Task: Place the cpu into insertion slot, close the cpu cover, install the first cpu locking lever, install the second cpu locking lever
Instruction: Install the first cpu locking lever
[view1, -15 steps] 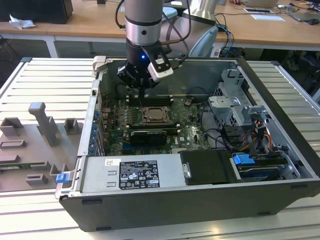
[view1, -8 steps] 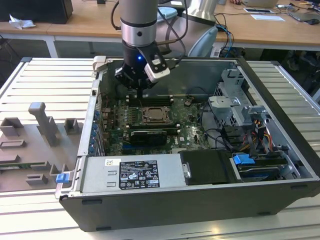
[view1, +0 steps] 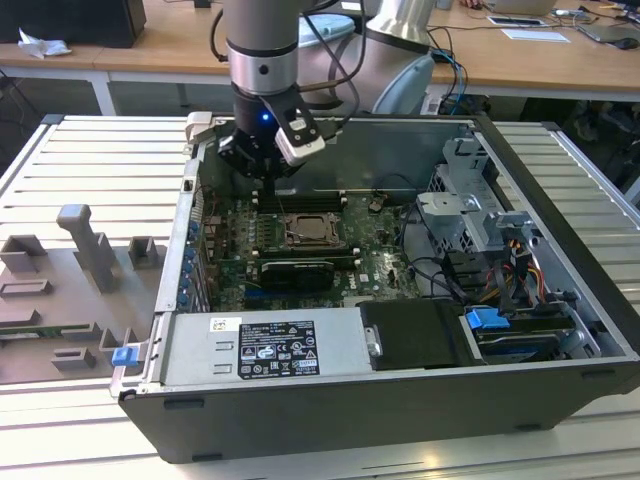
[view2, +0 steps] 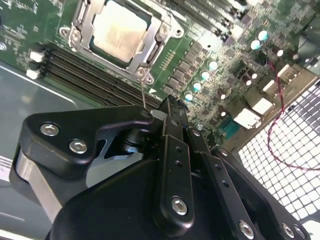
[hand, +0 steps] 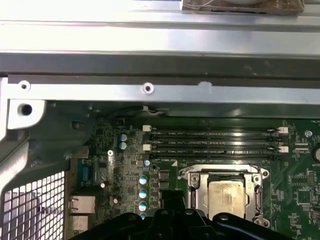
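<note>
The small square chip with a pale silvery-beige metal top, the cpu (view2: 120, 31), already lies flat in the dark square insertion slot (hand: 199, 194), with the thin silver metal cpu cover (view2: 159, 47) closed down around it as a frame. The black gripper (view1: 268, 160) hangs over the green motherboard (view1: 375, 255) beside the long black memory slots (hand: 215, 141), inside the open grey computer case (view1: 540, 160); its jaws are shut on nothing. A thin wire locking lever (view2: 144, 97) stands up near the fingers. I judge it stiff, springy and slippery: best hooked near its free end. The chip is light and fragile, edges only.
</note>
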